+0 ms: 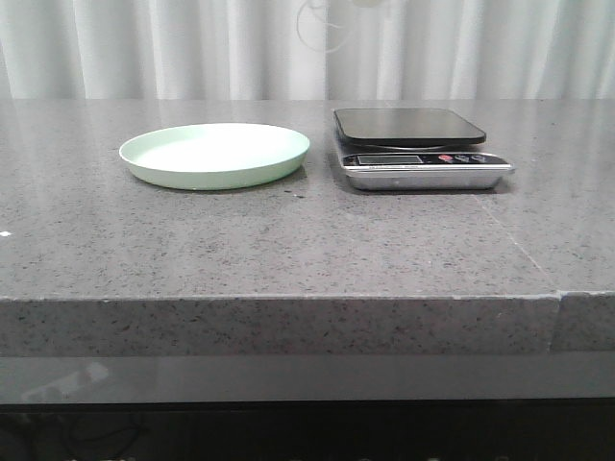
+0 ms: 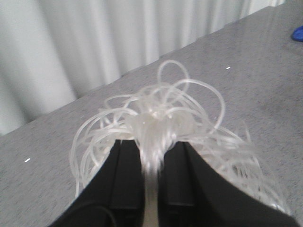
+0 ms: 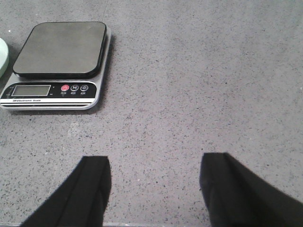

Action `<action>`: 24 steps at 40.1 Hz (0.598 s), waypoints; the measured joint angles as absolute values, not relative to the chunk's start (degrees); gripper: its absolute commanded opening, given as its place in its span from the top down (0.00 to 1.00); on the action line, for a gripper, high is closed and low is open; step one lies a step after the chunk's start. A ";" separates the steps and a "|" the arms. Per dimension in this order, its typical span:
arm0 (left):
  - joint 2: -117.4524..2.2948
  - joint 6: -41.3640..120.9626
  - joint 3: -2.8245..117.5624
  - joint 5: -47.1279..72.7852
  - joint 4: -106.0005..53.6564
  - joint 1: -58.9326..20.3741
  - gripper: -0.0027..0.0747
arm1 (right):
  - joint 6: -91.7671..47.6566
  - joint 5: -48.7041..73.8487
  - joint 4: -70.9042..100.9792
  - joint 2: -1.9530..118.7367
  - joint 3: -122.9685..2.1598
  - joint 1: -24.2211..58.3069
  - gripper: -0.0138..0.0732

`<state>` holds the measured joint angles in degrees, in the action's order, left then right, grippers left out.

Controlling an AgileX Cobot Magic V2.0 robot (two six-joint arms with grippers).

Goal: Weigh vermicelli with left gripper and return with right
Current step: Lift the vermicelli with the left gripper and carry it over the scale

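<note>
Between the pressed-together jaws of the left gripper (image 2: 152,163), the vermicelli (image 2: 165,127) is pinched at its middle, its thin translucent whitish loops curling outward above the grey table (image 1: 288,240). Left of the kitchen scale (image 1: 420,149), the pale green plate (image 1: 215,154) holds nothing; the right gripper (image 3: 154,189) hovers spread.

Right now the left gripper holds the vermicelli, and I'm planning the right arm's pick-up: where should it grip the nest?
Grip the dense central bunch of the vermicelli, where the left gripper is shut on it. The outer loops are loose and springy and would likely slip out. Come straight down on the middle with jaws wide, as the right gripper stands open.
</note>
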<state>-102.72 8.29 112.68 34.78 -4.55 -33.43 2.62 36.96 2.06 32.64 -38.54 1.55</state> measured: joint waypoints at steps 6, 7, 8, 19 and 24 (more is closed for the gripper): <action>-109.94 8.48 119.16 34.98 -4.55 -35.89 0.76 | 2.62 36.96 2.06 32.64 -38.54 1.55 0.23; -110.94 8.48 120.32 34.98 -4.55 -36.18 0.76 | 2.62 36.96 2.06 32.64 -38.54 1.55 0.23; -112.24 8.48 121.12 34.98 -4.55 -36.46 0.76 | 2.62 36.96 2.06 32.64 -38.54 1.55 0.23; -121.91 8.48 126.10 34.98 -7.85 -36.84 0.76 | 2.62 36.96 2.06 32.64 -38.54 1.55 0.23; -124.53 8.48 126.10 34.98 -8.88 -36.84 0.67 | 2.62 36.96 2.06 32.64 -38.54 1.55 0.23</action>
